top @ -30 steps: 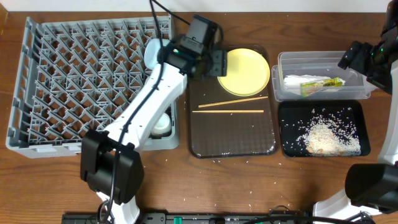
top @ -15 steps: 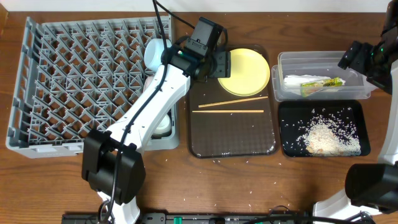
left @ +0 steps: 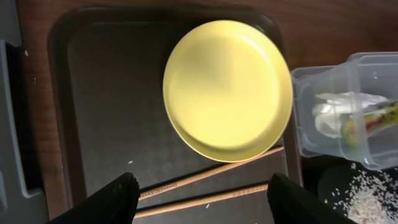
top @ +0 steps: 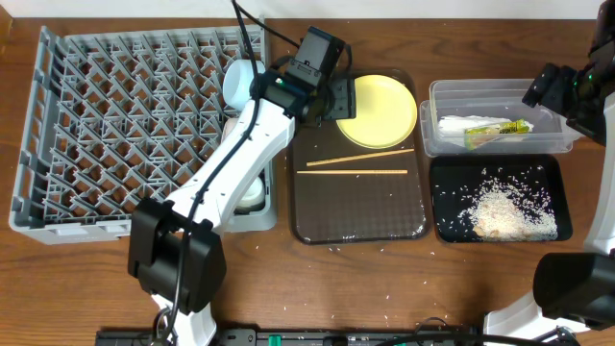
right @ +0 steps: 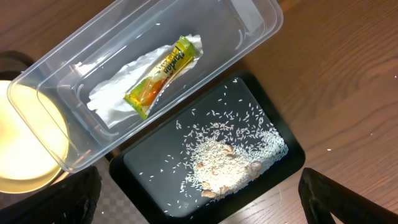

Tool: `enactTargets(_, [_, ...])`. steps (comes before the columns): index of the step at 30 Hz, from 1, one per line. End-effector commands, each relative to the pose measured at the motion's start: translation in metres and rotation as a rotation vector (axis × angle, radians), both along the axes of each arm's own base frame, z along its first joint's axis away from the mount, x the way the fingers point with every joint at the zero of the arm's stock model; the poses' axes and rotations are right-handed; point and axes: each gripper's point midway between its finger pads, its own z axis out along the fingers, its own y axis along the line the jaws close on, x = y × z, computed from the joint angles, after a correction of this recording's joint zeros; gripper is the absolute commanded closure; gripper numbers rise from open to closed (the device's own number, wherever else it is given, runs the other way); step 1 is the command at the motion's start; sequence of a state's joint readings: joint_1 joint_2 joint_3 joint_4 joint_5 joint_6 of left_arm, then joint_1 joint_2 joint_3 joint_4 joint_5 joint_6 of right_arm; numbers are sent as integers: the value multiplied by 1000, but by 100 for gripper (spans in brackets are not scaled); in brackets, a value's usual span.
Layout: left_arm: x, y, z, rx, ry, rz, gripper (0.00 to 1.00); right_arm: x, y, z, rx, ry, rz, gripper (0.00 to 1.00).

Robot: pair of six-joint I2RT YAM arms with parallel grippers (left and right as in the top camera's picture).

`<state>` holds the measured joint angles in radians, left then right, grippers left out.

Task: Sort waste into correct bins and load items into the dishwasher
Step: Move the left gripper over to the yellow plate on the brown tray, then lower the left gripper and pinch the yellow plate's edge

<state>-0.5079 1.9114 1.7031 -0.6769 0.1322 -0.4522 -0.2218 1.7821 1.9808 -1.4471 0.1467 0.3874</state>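
The yellow plate (top: 377, 109) lies at the back of the brown serving tray (top: 360, 207), with two wooden chopsticks (top: 357, 165) in front of it. My left gripper (top: 343, 99) hovers open above the plate's left edge. In the left wrist view the plate (left: 227, 87) and chopsticks (left: 211, 186) lie below the open gripper (left: 202, 190). My right gripper (top: 538, 88) is open and empty over the clear tub (top: 500, 85), which holds the green-and-yellow wrapper (right: 160, 74) and white paper (right: 112, 96). The black tray (right: 149, 168) holds the rice (right: 233, 162).
The grey dish rack (top: 29, 144) fills the left side. A light-blue bowl (top: 237, 82) stands in its back right corner. A white dish (top: 252, 192) sits at its front right, partly hidden by my left arm. A few rice grains (top: 384, 312) lie on the table.
My left gripper has barely moved. The right arm has not moved.
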Motion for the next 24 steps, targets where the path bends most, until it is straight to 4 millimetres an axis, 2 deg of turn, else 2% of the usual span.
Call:
enactTargets(1, [2,0,-23,22,48,33,32,0,-1,-1,0,2,-17,1])
enactTargets(10, [4,-2,-54,44,104,47,32,0,-1,-1,0,2,-17,1])
enactTargets(12, [8,-5,-64,38,112,62,32,0,-1,-1,0,2,-17,1])
enactTargets(24, [26,-19,-95,8,99,87,33,0,-1,-1,0,2,-17,1])
